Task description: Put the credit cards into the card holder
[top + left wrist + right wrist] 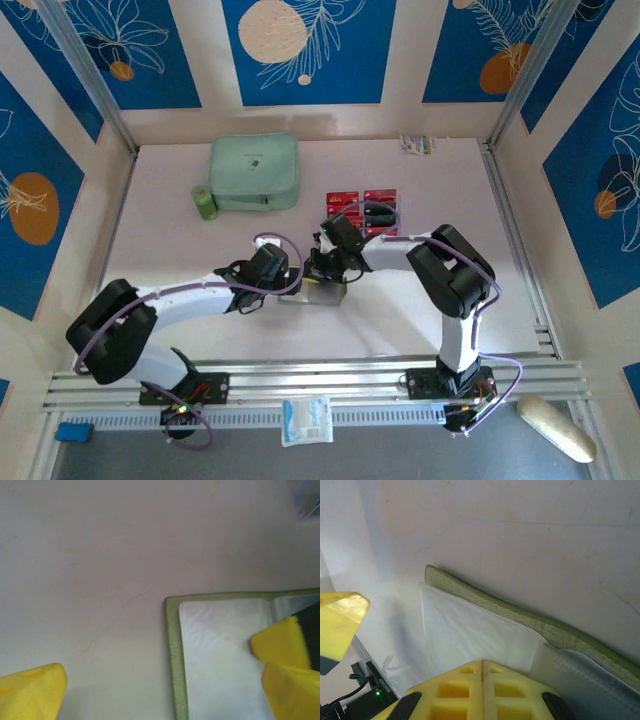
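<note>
Pale table [180,250] between blue leaf-print walls. Back left: small green cylinder [204,203] just beside mint-green zip case [254,173]. Centre: left gripper [288,283] spread wide over open card holder [322,292], one finger [280,645] on its silvery lining. Just right: right gripper [322,262] clamped shut above same lining, perhaps pinching something, view too tight to tell. Farther right and back: credit cards [363,208], red and black, apart from card holder.

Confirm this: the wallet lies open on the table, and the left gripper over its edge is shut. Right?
Not quite. The wallet does lie open on the table, but the left gripper over its edge is open; the left wrist view shows its fingers wide apart.
</note>
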